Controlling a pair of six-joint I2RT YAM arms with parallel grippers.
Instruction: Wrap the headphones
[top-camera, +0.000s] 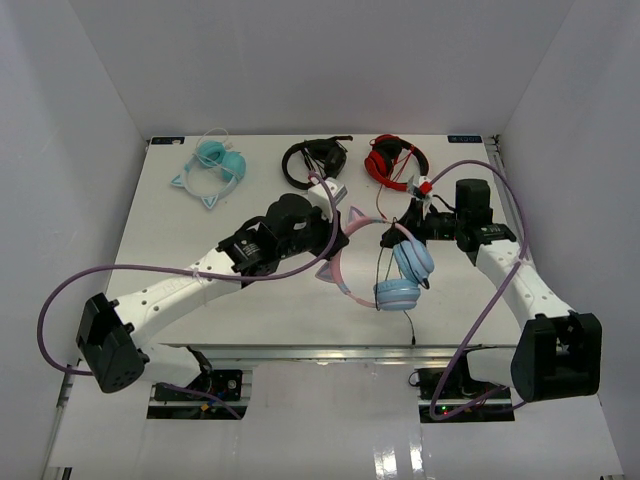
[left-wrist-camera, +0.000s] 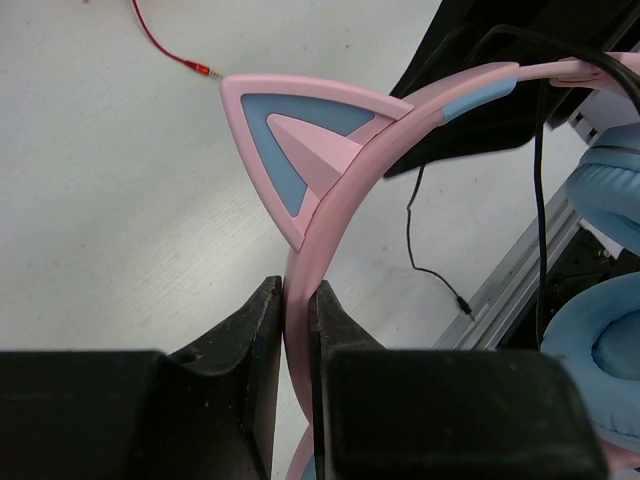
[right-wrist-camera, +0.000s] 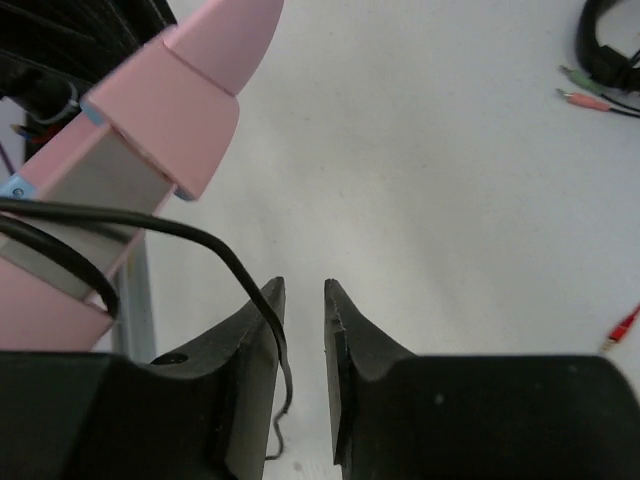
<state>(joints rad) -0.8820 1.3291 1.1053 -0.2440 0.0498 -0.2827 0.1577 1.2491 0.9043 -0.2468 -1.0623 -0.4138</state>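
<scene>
Two arms share the headphones (top-camera: 400, 270) over the desk's (top-camera: 180, 230) near middle. Our left end effector (left-wrist-camera: 297, 330) clamps the pink headband (left-wrist-camera: 335, 215). Our right end effector (right-wrist-camera: 303, 340) stands slightly apart and empty, with the black cable (right-wrist-camera: 200, 235) draped just beside it. We judge winding is underway, and next we must catch that cable. Beyond lie the red pair (top-camera: 395, 158), close by, then the black pair (top-camera: 312, 160) and teal pair (top-camera: 215, 165).

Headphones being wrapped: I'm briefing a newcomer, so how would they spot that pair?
Above the white table, look between the left arm and right arm, in front of the teal pair, black pair and red pair along the back edge. The headphones alone have a pink cat-ear headband and big light-blue ear cups.
</scene>
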